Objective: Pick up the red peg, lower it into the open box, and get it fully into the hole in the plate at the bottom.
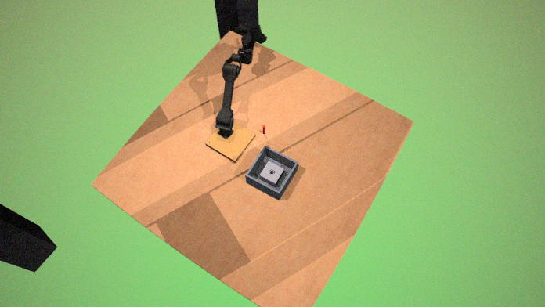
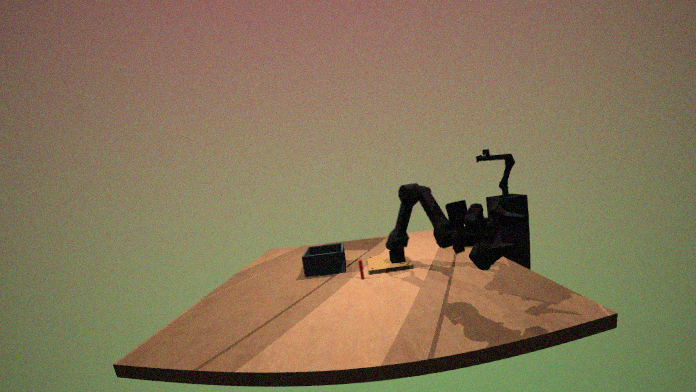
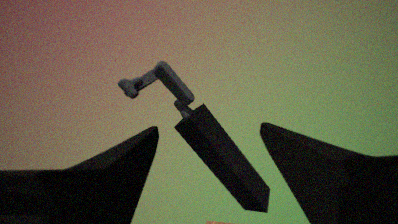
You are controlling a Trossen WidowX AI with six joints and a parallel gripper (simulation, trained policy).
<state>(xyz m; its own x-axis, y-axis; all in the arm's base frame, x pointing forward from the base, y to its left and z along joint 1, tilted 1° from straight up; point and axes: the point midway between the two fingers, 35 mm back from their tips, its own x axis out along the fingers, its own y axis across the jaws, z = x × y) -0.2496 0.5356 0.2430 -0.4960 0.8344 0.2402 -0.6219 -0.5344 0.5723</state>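
The small red peg (image 1: 264, 129) (image 2: 361, 270) stands upright on the table between the yellow plate and the dark box. The open dark blue-grey box (image 1: 262, 187) (image 2: 325, 266) sits on the table. Inside it, the top view shows a pale square plate (image 1: 266, 168) with a small dark hole near its middle. The hole looks empty. My gripper (image 3: 209, 129) (image 1: 250, 34) is wide open and empty. It is near the table's far edge in the top view, well away from the peg and box, and faces outward. The peg is out of the wrist view.
The arm stands on a yellow square plate (image 1: 235, 150) (image 2: 390, 270) beside the peg. A black pillar (image 1: 248, 12) (image 2: 517, 235) (image 3: 220, 155) stands beyond the table edge near the gripper, with a small jointed arm (image 2: 506, 172) (image 3: 172, 82) on top. Another black block (image 1: 23, 243) is at the lower left.
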